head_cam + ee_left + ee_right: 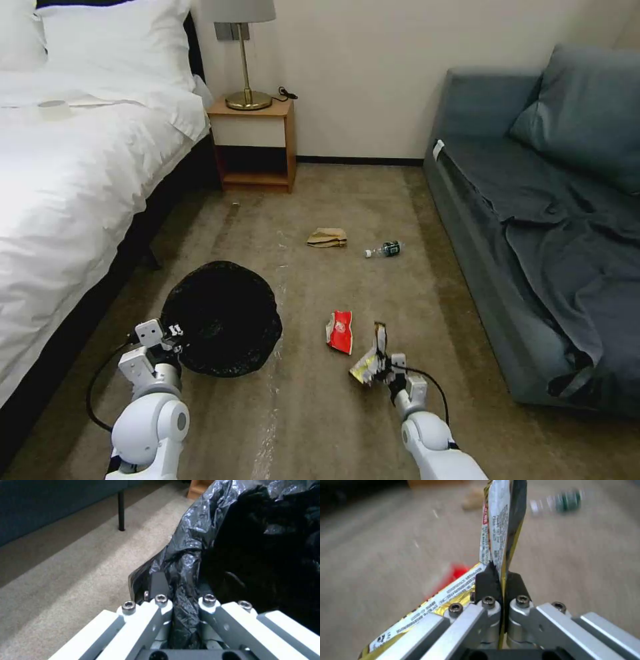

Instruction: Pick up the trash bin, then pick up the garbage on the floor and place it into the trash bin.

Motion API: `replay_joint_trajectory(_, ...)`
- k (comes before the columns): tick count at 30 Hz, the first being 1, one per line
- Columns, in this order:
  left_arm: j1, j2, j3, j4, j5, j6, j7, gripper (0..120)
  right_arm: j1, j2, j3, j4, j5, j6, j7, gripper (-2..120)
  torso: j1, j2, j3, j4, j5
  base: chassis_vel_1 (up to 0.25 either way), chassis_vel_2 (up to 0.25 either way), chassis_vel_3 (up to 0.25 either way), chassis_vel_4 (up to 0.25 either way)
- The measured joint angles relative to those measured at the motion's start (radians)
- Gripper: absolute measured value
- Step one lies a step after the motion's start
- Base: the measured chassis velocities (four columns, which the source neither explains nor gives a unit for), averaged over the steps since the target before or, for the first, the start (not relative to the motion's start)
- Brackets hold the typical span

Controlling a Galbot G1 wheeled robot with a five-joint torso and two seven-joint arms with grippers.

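White bedding on the bed (60, 173) at far left, dark base under it. Next we see the left tool (175, 331) low at the near left, clamped on the bin (223, 317) rim; in the left wrist view its fingers (159, 583) pinch a fold of the black bag (186, 565), closed on it. Bin mouth faces us, black liner covering it, sitting over the carpet (313, 413) just beside the bed edge; we cannot tell if it touches the floor. Behind, against the wall, a wooden nightstand (257, 143) with a brass lamp (245, 60). Moving right: tan paper bag (327, 237) on the carpet mid-room, small bottle (385, 250) just right of it, lying on its side. Nearer us, red packet (341, 331) flat on the carpet, right of the bin, apart from it. Just right of that, the right tool (383, 362) grips the yellow-and-silver wrapper (371, 357); the right wrist view shows the black pads (486, 582) shut on the wrapper (500, 525), one flap standing up, another hanging down beside the fingers. Wrapper looks lifted off the carpet, near the red packet, not touching. Far right, grey sofa (547, 220) with a rumpled grey cover and cushion (587, 113).
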Motion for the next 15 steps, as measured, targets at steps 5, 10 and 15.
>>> replay_joint_trajectory(5,-0.001,-0.001,0.009,0.008,0.008,-0.005,0.005,3,0.021,-0.037,-0.097,0.143,0.038,-0.022,0.069,0,0.0,0.0,0.0,0.0,0.0,0.0,0.0,0.0,0.0)
replay_joint_trajectory(10,-0.001,-0.002,0.017,0.014,0.014,-0.009,0.007,3,0.062,-0.069,-0.186,0.231,0.069,-0.035,0.128,0,0.0,0.0,0.0,0.0,0.0001,0.0,0.0,0.0,0.0)
replay_joint_trajectory(15,-0.005,-0.006,0.026,0.027,0.018,-0.014,0.006,3,0.1,-0.091,-0.271,0.306,0.088,-0.045,0.165,0,0.0,0.0,0.0,0.0,0.0002,0.0,0.0,0.0,0.0)
